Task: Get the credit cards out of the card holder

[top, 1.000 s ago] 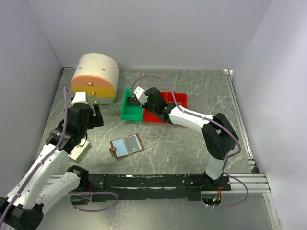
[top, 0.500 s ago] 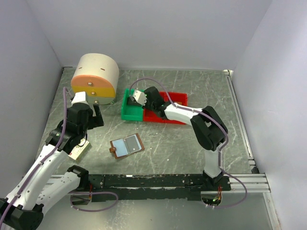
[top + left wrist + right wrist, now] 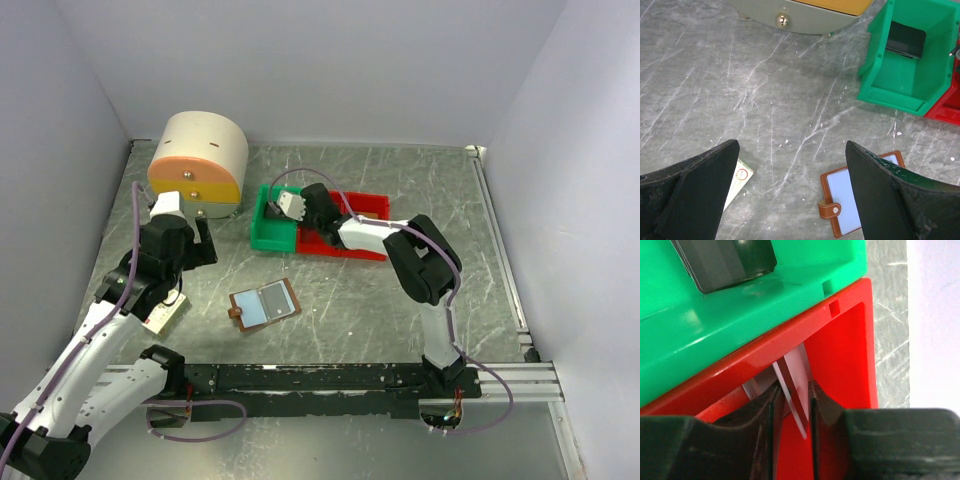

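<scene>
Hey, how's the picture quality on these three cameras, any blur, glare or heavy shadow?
Top external view: soft even light, faint shadows, card holder sharp. Left wrist view: green bin crisp, the dark left fingers slightly soft. Right wrist view: pressed close to the red bin, right fingers blurred, sheen on the green bin, right edge washed out.

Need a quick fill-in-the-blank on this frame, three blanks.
1. The card holder lies ___, pale-blue panels up.
2. The dark card sits in the ___ bin.
3. The right end effector has a ___ card between its fingers in the red bin.
Missing: open; green; white.
</scene>
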`<state>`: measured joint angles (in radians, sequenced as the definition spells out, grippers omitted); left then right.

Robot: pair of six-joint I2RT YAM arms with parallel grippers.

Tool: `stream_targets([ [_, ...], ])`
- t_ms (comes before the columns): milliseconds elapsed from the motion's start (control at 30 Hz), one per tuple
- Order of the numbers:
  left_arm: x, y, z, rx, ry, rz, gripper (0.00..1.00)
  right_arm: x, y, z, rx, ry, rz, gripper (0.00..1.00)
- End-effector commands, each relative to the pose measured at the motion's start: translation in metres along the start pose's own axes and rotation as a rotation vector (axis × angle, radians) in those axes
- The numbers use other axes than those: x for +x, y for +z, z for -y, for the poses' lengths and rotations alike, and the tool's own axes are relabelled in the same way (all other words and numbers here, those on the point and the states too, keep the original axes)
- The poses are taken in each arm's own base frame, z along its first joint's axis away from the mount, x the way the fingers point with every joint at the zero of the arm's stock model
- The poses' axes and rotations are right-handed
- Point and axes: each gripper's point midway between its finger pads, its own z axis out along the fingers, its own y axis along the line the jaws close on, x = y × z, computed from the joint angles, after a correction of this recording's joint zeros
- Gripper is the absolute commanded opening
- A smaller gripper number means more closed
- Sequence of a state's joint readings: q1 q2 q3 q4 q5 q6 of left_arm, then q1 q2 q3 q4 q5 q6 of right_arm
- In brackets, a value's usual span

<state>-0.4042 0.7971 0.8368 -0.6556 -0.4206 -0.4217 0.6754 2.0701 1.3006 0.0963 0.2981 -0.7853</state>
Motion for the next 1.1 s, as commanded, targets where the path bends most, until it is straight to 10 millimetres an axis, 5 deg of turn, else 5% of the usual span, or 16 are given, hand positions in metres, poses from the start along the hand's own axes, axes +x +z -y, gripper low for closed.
stream_targets([
  [0,-0.006,-0.002,0.002,0.019,0.011,0.009,1.0,0.001,0.002,-0.009,-0.064,0.008,0.008,0.27],
  [467,-0.005,-0.001,0.004,0.031,0.014,0.005,1.0,-0.014,-0.012,-0.004,-0.122,0.115,0.06,0.41],
  [667,-0.003,0.0,0.006,0.035,0.012,-0.009,1.0,-0.044,-0.043,0.023,-0.096,0.227,0.176,0.43],
  [867,0.0,0.002,0.008,0.039,0.017,-0.028,1.0,-0.082,-0.1,0.055,-0.046,0.66,0.399,0.49],
  [967,0.002,0.004,0.009,0.044,0.022,-0.036,1.0,-0.085,-0.122,0.032,-0.166,1.018,0.444,0.62],
  [1067,0.006,0.008,0.012,0.049,0.029,-0.055,1.0,-0.085,-0.128,-0.021,-0.423,1.324,0.371,0.67],
])
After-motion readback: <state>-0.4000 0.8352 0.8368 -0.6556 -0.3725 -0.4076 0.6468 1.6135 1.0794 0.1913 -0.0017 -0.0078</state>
